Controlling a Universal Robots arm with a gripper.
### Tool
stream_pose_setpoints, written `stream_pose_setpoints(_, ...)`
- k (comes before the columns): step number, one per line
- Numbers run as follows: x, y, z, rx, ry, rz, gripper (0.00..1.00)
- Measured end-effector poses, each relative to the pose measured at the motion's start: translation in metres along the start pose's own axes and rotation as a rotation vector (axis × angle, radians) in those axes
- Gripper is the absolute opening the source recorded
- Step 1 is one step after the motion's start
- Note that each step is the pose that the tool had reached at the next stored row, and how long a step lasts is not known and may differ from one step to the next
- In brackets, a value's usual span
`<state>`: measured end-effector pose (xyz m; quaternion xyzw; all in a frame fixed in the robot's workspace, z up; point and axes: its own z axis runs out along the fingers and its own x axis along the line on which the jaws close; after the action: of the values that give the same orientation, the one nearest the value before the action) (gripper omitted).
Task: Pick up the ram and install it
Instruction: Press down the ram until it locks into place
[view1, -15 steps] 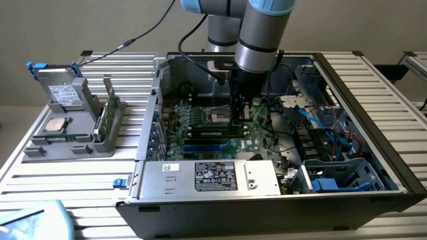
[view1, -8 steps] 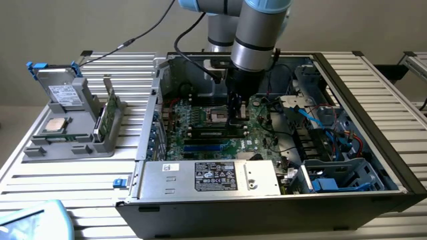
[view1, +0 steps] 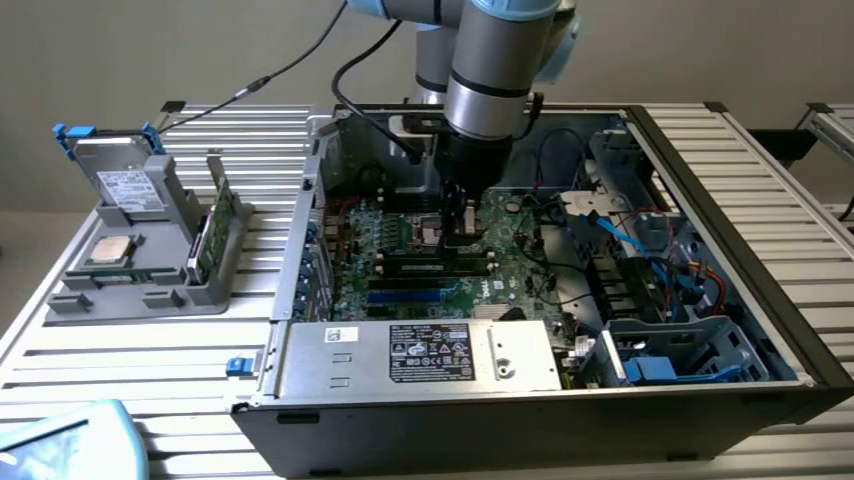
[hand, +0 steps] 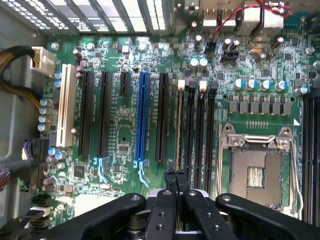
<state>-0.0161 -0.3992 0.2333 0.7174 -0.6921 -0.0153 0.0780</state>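
Observation:
In the wrist view the ram (hand: 179, 130) shows edge-on as a thin tan strip standing in the memory slot nearest the black expansion slots. My gripper (hand: 176, 175) is shut, its two black fingertips (hand: 171, 176) pressed together with nothing between them. They sit right over one end of that strip; I cannot tell whether they touch it. From the exterior view my gripper (view1: 465, 222) hangs straight down over the motherboard (view1: 400, 235), beside the processor socket (view1: 430, 228) inside the open computer case (view1: 747, 300).
More memory slots (hand: 200, 130), a blue slot (hand: 143, 115) and the empty processor socket (hand: 255, 170) surround the fingers. A power supply (view1: 420, 355) fills the case front; cables (view1: 641, 250) lie at the exterior view's right. A grey holder (view1: 134, 270) outside carries a drive, a chip and a bracketed green card (view1: 214, 235).

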Motion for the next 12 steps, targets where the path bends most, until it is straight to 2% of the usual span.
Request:
stream_pose_setpoints(9, -0.001, 0.0212, 0.0016, 0.0, -0.0001, 0.0, 0.1)
stream_pose_setpoints(12, -0.001, 0.0232, 0.0023, 0.0006, 0.0001, 0.0, 0.1)
